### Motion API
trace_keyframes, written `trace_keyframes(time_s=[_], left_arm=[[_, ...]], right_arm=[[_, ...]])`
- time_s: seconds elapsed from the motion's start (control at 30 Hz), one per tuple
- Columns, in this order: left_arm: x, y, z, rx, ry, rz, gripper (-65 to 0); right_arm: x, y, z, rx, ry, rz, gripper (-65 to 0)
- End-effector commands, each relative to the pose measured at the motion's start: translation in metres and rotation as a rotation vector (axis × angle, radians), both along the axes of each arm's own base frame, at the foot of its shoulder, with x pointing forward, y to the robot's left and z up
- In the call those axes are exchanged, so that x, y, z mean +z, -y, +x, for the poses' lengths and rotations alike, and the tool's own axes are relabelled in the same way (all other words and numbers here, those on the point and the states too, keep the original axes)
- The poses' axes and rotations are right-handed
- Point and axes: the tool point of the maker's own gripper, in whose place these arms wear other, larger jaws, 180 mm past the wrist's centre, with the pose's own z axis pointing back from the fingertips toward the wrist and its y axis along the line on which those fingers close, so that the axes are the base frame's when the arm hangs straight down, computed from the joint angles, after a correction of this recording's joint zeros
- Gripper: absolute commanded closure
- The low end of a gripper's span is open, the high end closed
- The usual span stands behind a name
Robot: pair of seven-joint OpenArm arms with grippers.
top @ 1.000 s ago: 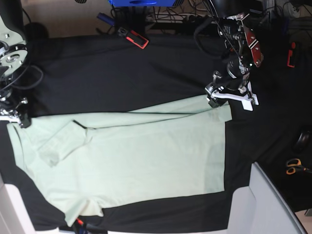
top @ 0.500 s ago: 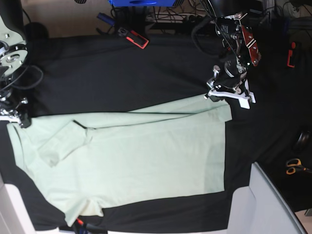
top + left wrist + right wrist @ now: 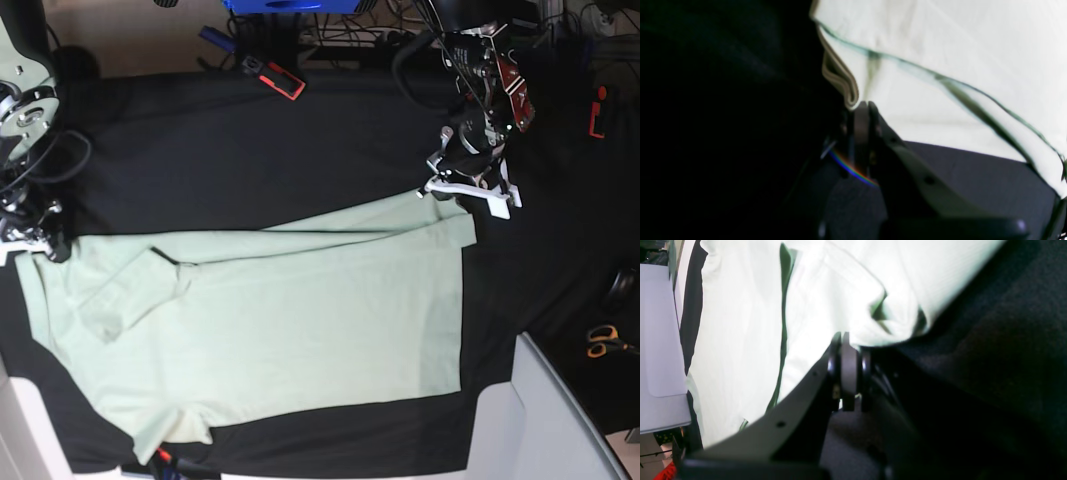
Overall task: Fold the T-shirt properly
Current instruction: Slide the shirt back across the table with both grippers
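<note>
The pale mint T-shirt lies flat on the black table cover, with one sleeve folded in at the left. My left gripper is at the shirt's far right corner. In the left wrist view its jaws are shut, with the layered hem of the T-shirt pinched at the tips. My right gripper is at the far left corner. In the right wrist view it is shut on a bunched edge of the T-shirt.
Orange-handled scissors lie at the right edge. A red and black tool lies at the back of the table, with cables behind it. A grey-white panel stands at the front right corner.
My left gripper has closed at the shirt's far right corner and shifted slightly back. My right gripper has crept a little toward the shirt's middle.
</note>
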Motion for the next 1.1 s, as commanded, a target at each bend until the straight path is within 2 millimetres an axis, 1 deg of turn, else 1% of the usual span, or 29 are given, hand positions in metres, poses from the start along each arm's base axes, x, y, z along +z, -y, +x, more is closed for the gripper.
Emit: trace_keyframes(time_s=[0.0, 0.07, 0.13, 0.2, 0.37, 0.43, 0.53, 0.57, 0.63, 0.67, 0.77, 0.8, 0.87, 0.93, 1.07], left_arm=[[0.004, -0.005, 0.001, -0.001, 0.010, 0.018, 0.0], [0.005, -0.010, 0.000, -0.003, 0.010, 0.029, 0.0], [0.004, -0.013, -0.003, -0.005, 0.002, 0.038, 0.0], [0.004, -0.022, -0.006, -0.010, -0.004, 0.058, 0.0], [0.006, -0.033, -0.007, -0.029, -0.011, 0.087, 0.0], [0.006, -0.034, -0.008, -0.031, -0.013, 0.091, 0.0], [0.007, -0.044, -0.010, -0.044, -0.020, 0.118, 0.0], [0.007, -0.043, -0.011, -0.063, -0.026, 0.126, 0.0], [0.013, -0.045, -0.007, -0.112, -0.016, 0.160, 0.0], [0.013, -0.044, -0.010, -0.135, -0.021, 0.170, 0.0], [0.023, -0.041, -0.008, -0.189, -0.003, 0.203, 0.0], [0.023, -0.036, -0.007, -0.203, 0.000, 0.201, 0.0], [0.023, -0.038, -0.010, -0.227, -0.007, 0.217, 0.0], [0.023, -0.033, -0.009, -0.258, -0.010, 0.222, 0.0], [0.022, -0.035, -0.011, -0.288, -0.018, 0.239, 0.0]], right_arm=[[0.020, 0.017, 0.014, -0.024, 0.065, -0.025, 0.0], [0.022, 0.024, 0.013, -0.068, 0.081, -0.009, 0.0], [0.020, 0.032, 0.005, -0.102, 0.079, -0.004, 0.0], [0.018, 0.033, 0.001, -0.105, 0.071, -0.005, 0.0], [0.013, 0.033, -0.006, -0.103, 0.055, -0.005, 0.0], [0.012, 0.033, -0.007, -0.103, 0.054, -0.005, 0.0], [0.012, 0.033, -0.007, -0.101, 0.052, -0.007, 0.0], [0.012, 0.033, -0.007, -0.101, 0.052, -0.007, 0.0], [0.011, 0.037, -0.011, -0.103, 0.046, -0.016, 0.0], [0.012, 0.040, -0.012, -0.104, 0.045, -0.023, 0.0], [0.014, 0.045, -0.016, -0.104, 0.043, -0.045, 0.0], [0.013, 0.046, -0.018, -0.105, 0.039, -0.047, 0.0], [0.012, 0.046, -0.019, -0.104, 0.036, -0.047, 0.0], [0.008, 0.045, -0.025, -0.096, 0.018, -0.043, 0.0], [0.002, 0.041, -0.033, -0.075, -0.017, -0.033, 0.0]])
